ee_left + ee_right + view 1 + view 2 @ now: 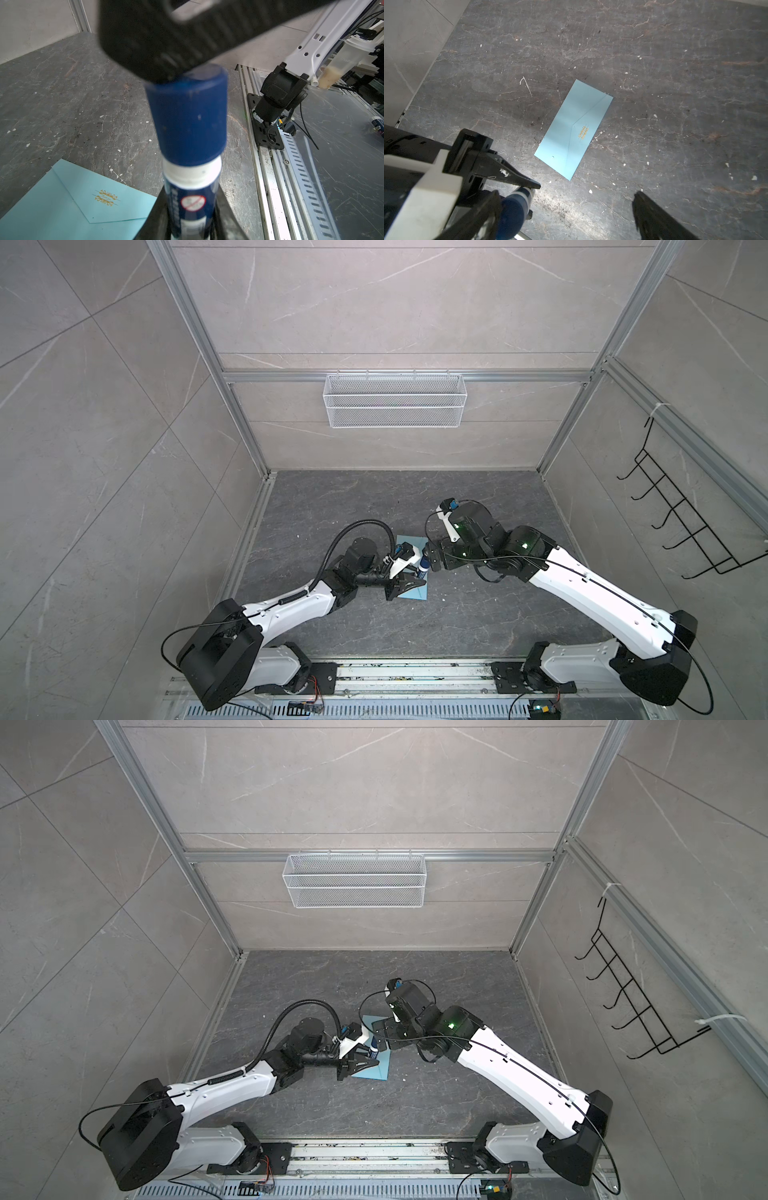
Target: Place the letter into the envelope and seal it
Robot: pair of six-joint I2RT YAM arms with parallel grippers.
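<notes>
The light blue envelope (415, 594) (376, 1073) (62, 203) (575, 128) lies flat on the dark table with its pointed flap folded down and a small gold print on the flap. The letter is out of view. My left gripper (419, 578) (371, 1060) (191, 220) is shut on the body of a glue stick (424, 566) (374, 1050) (187, 124) (515, 209), which has a dark blue cap and hangs just above the envelope. My right gripper (432, 560) (384, 1029) (566, 218) is open; the cap sits between its fingers, close to one finger (166, 37).
A white mesh basket (395, 400) hangs on the back wall and a black wire rack (681, 522) on the right wall. An aluminium rail (415, 672) with both arm bases runs along the table's front edge. Small white flecks dot the table.
</notes>
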